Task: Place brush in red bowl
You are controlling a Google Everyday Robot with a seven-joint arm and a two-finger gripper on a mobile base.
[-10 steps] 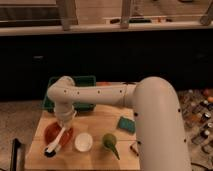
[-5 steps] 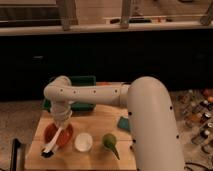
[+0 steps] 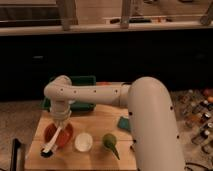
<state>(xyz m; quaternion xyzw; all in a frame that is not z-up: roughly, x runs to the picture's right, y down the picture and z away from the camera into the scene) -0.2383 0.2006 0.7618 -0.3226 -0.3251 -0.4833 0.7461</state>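
Note:
The red bowl (image 3: pixel 64 136) sits at the front left of the wooden table (image 3: pixel 95 122). My gripper (image 3: pixel 61 123) points straight down over the bowl's middle and is opening at the top end of the brush (image 3: pixel 54 140). The brush's white handle slants down and to the left across the bowl. Its dark head (image 3: pixel 45 152) lies past the bowl's front left rim, low by the table top. The arm reaches in from the right and hides the back of the bowl.
A small white dish (image 3: pixel 83 142) stands right of the bowl, and a green handled scoop-like thing (image 3: pixel 110 142) right of that. A green tray (image 3: pixel 80 94) is at the back and a teal pad (image 3: pixel 123 123) at the right. Bottles (image 3: pixel 197 112) stand far right.
The arm's wrist and elbow have shifted a little to the left. The gripper stays over the bowl, and the brush keeps nearly the same slant and place.

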